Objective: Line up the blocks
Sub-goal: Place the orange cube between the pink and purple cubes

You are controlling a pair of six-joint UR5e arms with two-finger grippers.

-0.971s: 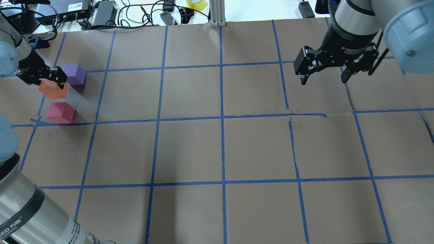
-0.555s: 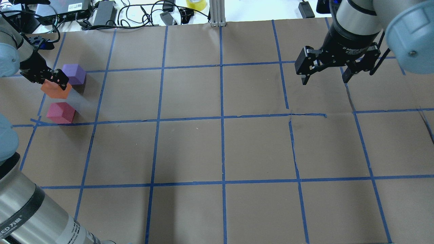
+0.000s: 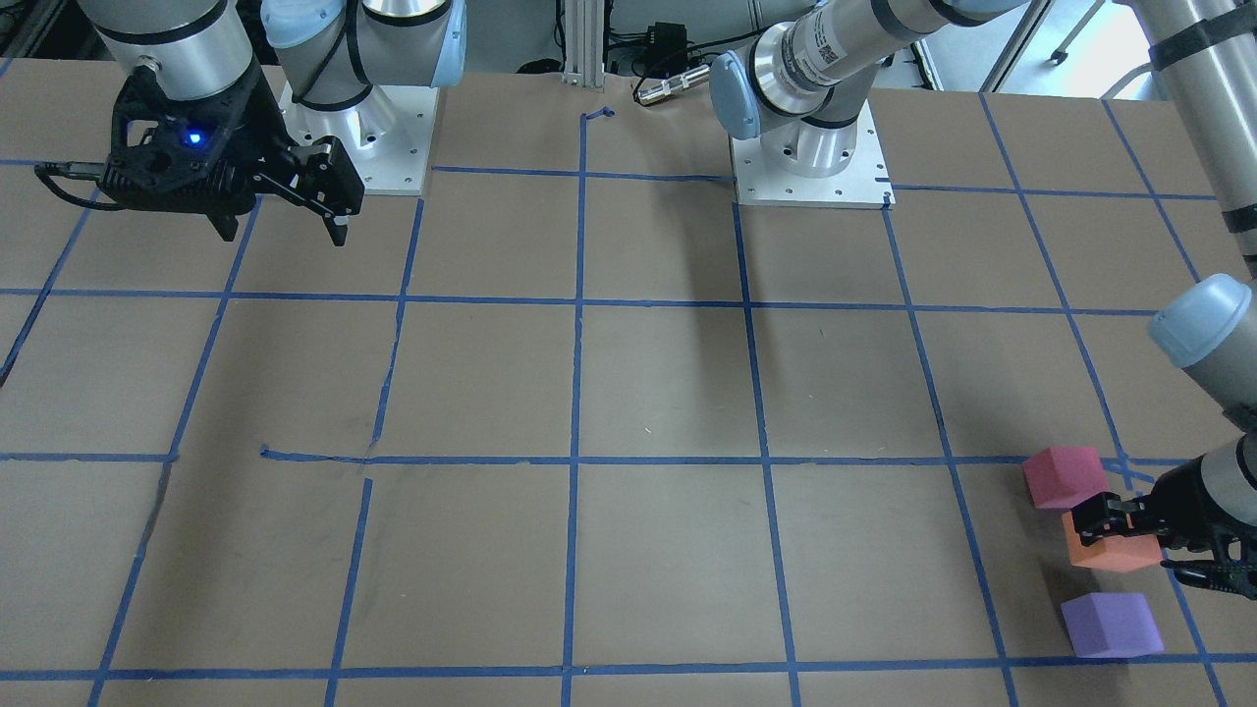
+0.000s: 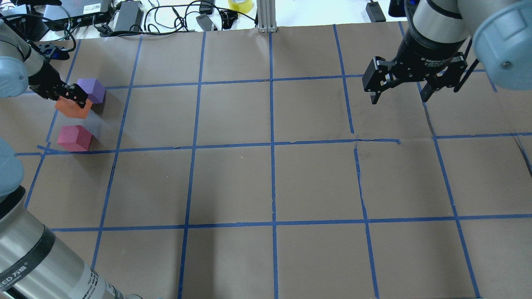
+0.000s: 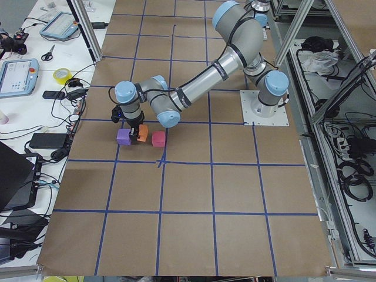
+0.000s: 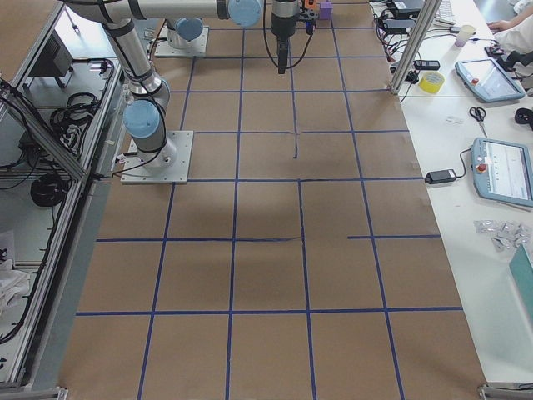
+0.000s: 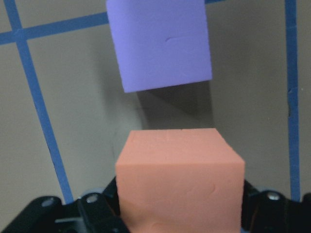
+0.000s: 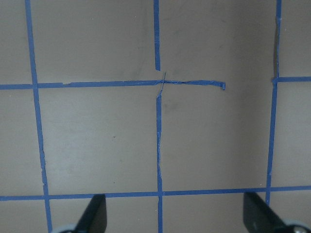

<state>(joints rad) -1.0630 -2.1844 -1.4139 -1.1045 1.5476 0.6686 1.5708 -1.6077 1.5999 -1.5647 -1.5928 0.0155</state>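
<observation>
On the taped brown counter (image 4: 232, 182), we are logging the left pincer (image 4: 70, 99) clamped on the orange block (image 7: 180, 179), seemingly lining it up between the purple block (image 4: 95, 90) and the pinkish-red block (image 4: 75, 138), while the right pincer (image 4: 399, 99) is hanging spread apart and idle.

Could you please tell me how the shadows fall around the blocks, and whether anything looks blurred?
Left wrist view: the purple block casts a dark shadow toward the orange block; both look sharp. Overhead view: a dark shadow lies just below the purple block, a fainter one right of the pinkish-red block. Front-facing view: even light, no glare.
</observation>
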